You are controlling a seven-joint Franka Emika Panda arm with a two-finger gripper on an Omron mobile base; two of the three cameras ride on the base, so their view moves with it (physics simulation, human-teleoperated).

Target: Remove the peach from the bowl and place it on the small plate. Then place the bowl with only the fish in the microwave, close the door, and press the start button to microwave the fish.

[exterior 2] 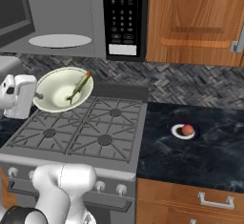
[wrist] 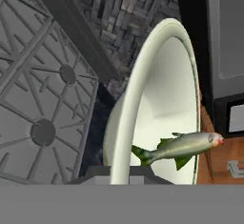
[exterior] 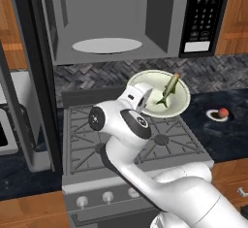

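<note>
Room: kitchen with wooden cabinets (exterior 2: 195, 20), a dark stone counter (exterior 2: 190, 156) and a grey herringbone backsplash (exterior 2: 190, 82) behind a gas stove (exterior 2: 90, 132).
Gripper: gripper (exterior 2: 39, 95) is closed on the near rim of the bowl (exterior 2: 62, 90); the jaws pinch the rim between them. In the hand view the rim rises straight out of the finger tips at 6 o'clock.
Bowl: it is lifted above the stove, not touching the grates, and tilted so that its inside faces partly to the side. In the right base view it hangs over the back left burner, at 12 o'clock from the nearer left burner.
Fish: the fish (exterior: 169, 89) lies inside the bowl, against the far wall, head end up near the rim. It is the one thing I see in the bowl.
Microwave: the microwave (exterior: 121, 18) is above the bowl, at 12 o'clock from it in both base views. Its cavity is exposed, with the grey turntable disc (exterior: 107, 45) on the floor and the black keypad panel (exterior 2: 122, 15) on the right side.
Door: the door (exterior: 41, 72) is swung wide open at the left of the cavity.
Small plate: the small plate (exterior 2: 183, 131) rests on the counter at 3 o'clock from the stove, well apart from the bowl.
Peach: the peach (exterior 2: 188, 129) sits on the small plate.
</note>
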